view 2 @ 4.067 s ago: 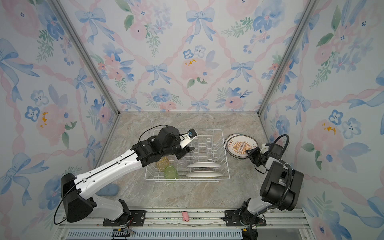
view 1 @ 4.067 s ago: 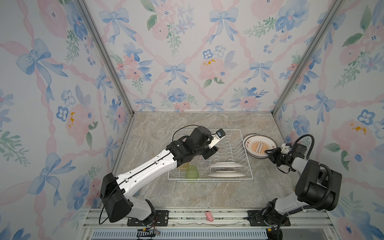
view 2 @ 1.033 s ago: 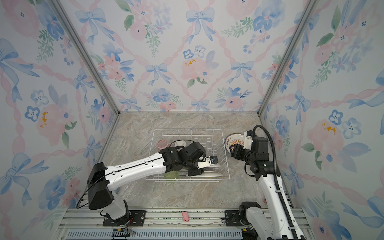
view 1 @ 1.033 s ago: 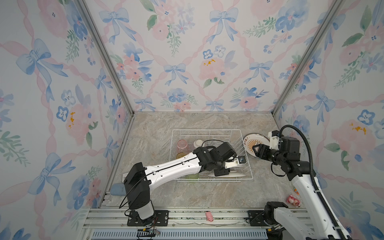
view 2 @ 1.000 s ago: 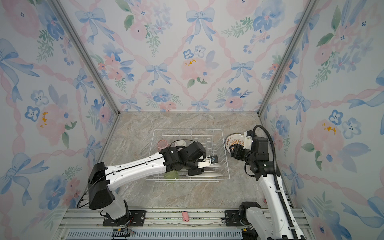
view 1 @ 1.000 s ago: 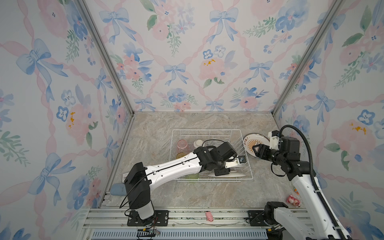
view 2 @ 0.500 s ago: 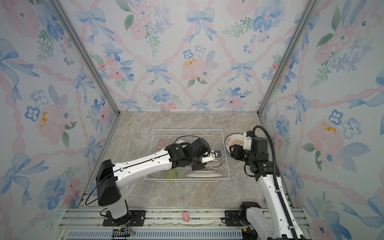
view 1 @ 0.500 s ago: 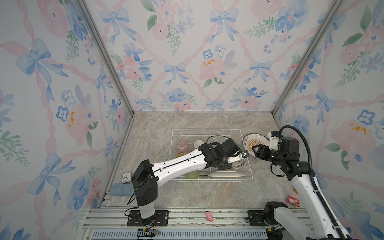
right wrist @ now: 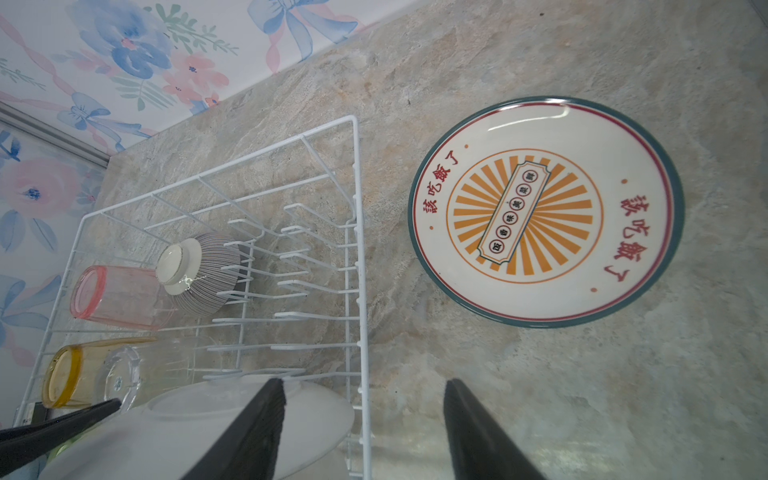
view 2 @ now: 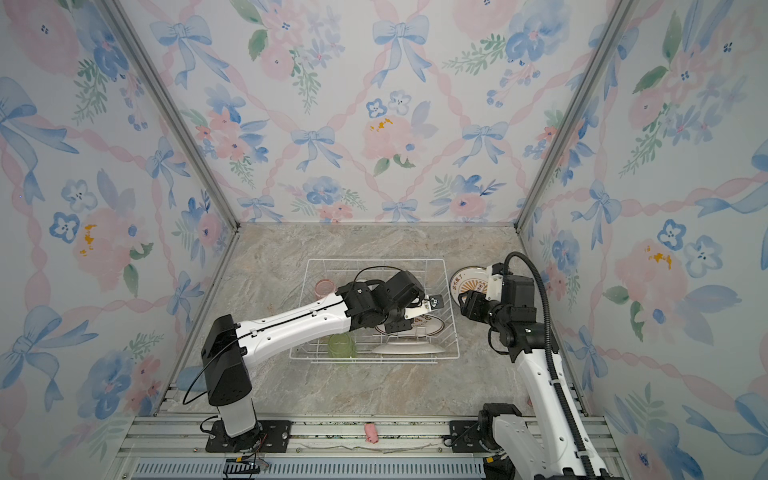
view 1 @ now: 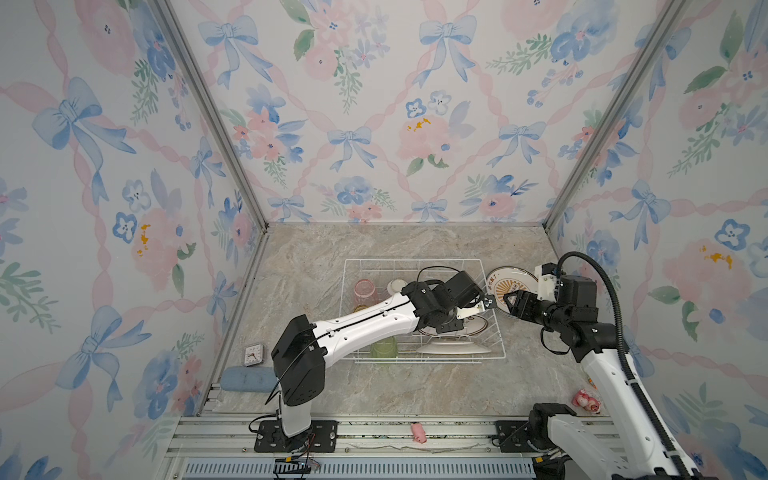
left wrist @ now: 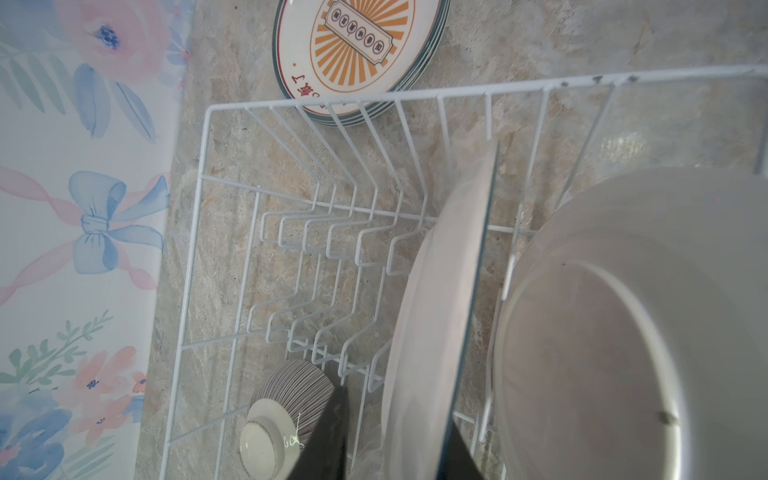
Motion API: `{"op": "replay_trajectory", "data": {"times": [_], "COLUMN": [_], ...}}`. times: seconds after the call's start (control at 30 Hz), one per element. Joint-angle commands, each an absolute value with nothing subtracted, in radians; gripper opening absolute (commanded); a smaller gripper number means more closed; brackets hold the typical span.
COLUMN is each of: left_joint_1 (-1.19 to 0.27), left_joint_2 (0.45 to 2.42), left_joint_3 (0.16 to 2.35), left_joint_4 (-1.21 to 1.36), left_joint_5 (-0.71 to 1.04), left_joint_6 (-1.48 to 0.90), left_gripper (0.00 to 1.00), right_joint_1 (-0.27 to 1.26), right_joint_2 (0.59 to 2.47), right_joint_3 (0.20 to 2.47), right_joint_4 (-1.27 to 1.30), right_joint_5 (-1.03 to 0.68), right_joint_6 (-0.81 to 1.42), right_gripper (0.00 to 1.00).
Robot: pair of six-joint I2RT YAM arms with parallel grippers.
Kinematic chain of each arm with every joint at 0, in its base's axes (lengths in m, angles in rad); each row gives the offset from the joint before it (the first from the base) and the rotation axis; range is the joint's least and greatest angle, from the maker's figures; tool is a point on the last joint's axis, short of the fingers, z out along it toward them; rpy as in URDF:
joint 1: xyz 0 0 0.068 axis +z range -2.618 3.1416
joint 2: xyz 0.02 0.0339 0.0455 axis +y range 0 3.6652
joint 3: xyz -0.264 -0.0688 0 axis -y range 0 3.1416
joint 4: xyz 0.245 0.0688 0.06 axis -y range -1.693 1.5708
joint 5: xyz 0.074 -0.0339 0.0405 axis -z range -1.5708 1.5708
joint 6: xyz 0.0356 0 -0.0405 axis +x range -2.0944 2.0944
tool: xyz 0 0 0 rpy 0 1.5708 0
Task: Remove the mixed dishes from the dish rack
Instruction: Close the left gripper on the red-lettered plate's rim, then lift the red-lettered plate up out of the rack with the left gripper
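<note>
The left fingers (left wrist: 328, 436) straddle the rim of a white, dark-rimmed round plate (left wrist: 436, 311) on edge near the right end of the white wire dish rack (right wrist: 359, 270); whether they pinch it yet I cannot tell. I would squeeze fully, then lift straight up, clear of prongs (left wrist: 332, 249) and the neighbouring white plate (left wrist: 623, 332). The right fingers (right wrist: 249, 428) gape empty beside the rack. Stacked plates (right wrist: 544, 212) on the surface (right wrist: 540, 395) there read 該吃飯了 in red.

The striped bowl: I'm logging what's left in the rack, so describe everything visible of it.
The striped bowl is small, glossy and ceramic-looking, with fine dark stripes and a plain white foot. It sits upside down in the dish rack, beside the pink tumbler. Nothing holds it.
</note>
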State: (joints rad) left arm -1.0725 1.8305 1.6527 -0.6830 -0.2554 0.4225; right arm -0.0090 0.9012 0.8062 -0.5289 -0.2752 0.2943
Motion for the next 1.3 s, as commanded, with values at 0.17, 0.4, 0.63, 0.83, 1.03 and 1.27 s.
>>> {"op": "replay_trajectory", "data": {"times": [0.17, 0.4, 0.63, 0.83, 1.03, 1.27], "left_joint_1": [-1.064, -1.065, -1.067, -1.069, -1.073, -1.082], "left_joint_2": [1.877, 1.898, 1.893, 1.865, 1.84, 1.807], "left_joint_3": [1.696, 1.709, 1.702, 1.694, 1.717, 1.748], "left_joint_4": [-0.676, -0.676, -0.678, -0.676, -0.673, -0.67], "left_joint_5": [-0.372, -0.389, -0.379, -0.334, -0.372, -0.413], "left_joint_6": [0.437, 0.448, 0.475, 0.478, 0.457, 0.449], "left_gripper": [0.16, 0.01, 0.0, 0.0, 0.0, 0.0], "right_joint_1": [-0.002, -0.004, -0.007, -0.007, -0.006, -0.007], "right_joint_2": [0.906, 0.908, 0.909, 0.913, 0.92, 0.924], "right_joint_3": [0.785, 0.782, 0.776, 0.776, 0.777, 0.779], "right_joint_4": [-0.519, -0.516, -0.511, -0.506, -0.496, -0.488], "right_joint_5": [-0.266, -0.264, -0.265, -0.268, -0.273, -0.277], "right_joint_6": [0.28, 0.278, 0.28, 0.283, 0.29, 0.292], "right_gripper": [0.64, 0.64, 0.64, 0.64, 0.64, 0.64]}}
